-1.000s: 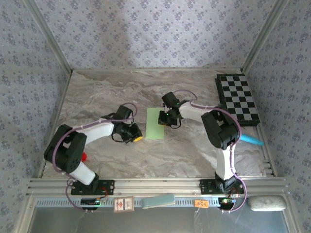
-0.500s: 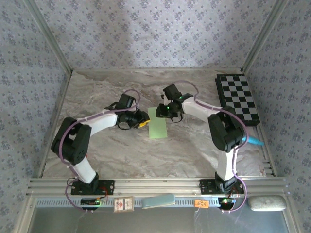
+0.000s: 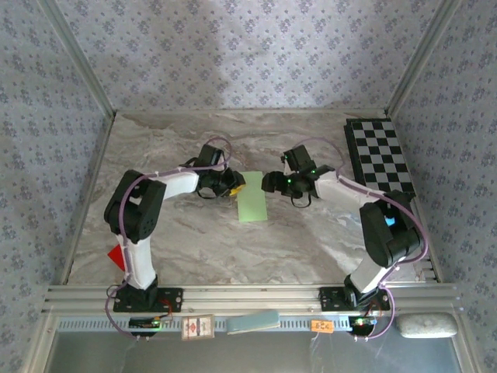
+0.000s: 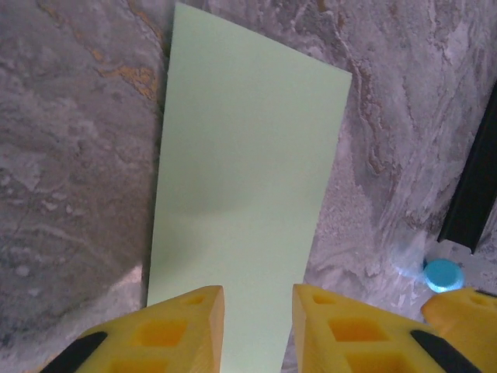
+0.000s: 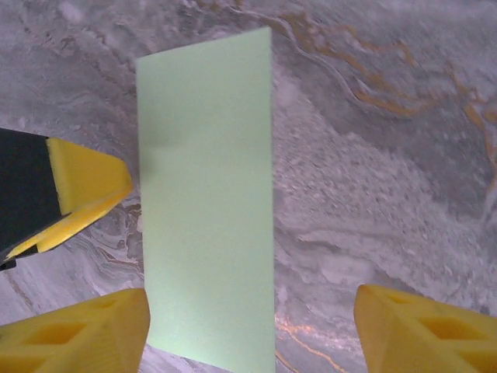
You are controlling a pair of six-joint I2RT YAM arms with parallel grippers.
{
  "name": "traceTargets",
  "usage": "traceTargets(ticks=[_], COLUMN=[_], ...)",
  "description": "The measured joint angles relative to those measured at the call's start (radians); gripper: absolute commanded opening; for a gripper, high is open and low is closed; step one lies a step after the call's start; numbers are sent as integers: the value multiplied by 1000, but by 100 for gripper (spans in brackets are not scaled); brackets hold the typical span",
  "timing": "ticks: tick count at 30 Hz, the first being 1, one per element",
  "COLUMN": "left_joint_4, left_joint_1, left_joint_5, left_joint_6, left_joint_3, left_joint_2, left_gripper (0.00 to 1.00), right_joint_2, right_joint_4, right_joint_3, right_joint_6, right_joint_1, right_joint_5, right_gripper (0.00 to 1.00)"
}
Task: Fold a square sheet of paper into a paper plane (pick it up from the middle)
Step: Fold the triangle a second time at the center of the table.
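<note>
Right now I see the pale green rectangular sheet of paper [image 3: 251, 203] lying flat near the middle of the grey marbled tabletop [image 3: 194, 249], its long side running away from the arm bases. It looks like a plain narrow strip; I can make out no pointed nose or centre crease on it.

From my overhead feed, both arms reach inward to the far end of the sheet. The left gripper [image 3: 235, 186] sits at its left edge and the right gripper [image 3: 268, 182] is just beside its right corner.

On the left wrist feed, the left gripper [image 4: 258, 299] hovers over one short end of the paper [image 4: 245, 194]. Its yellow fingers [image 4: 182, 326] stand a narrow gap apart, with the sheet showing through the gap and nothing pinched between them.

On the right wrist feed, the right gripper [image 5: 252, 299] is spread wide. The paper [image 5: 206, 202] lies nearer one yellow finger [image 5: 85, 330], and bare tabletop lies toward the other. I can tell it holds nothing.

A black-and-white chequered board [image 3: 380, 159] lies at the far right of the table, well apart from the sheet.
</note>
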Motion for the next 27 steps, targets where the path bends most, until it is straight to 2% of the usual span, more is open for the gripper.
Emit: traceTargets(ticks=[4, 10, 14, 27], left_joint_4=[0, -15, -35, -26], left_joint_1=[0, 0, 0, 6], left_joint_5=[-1, -24, -45, -44], left_joint_6=[-4, -4, -11, -59], left_joint_3=[7, 51, 71, 76], left_joint_2=[22, 59, 91, 103], left_gripper=[25, 23, 22, 21], right_joint_2=[-9, -9, -8, -7], right_joint_4=[63, 106, 106, 58], right_joint_3=[-51, -70, -80, -144], right_joint_6=[30, 53, 57, 122], right_joint_1=[-19, -27, -31, -14], right_joint_5=[-23, -74, -111, -206], right_gripper=[79, 74, 69, 61])
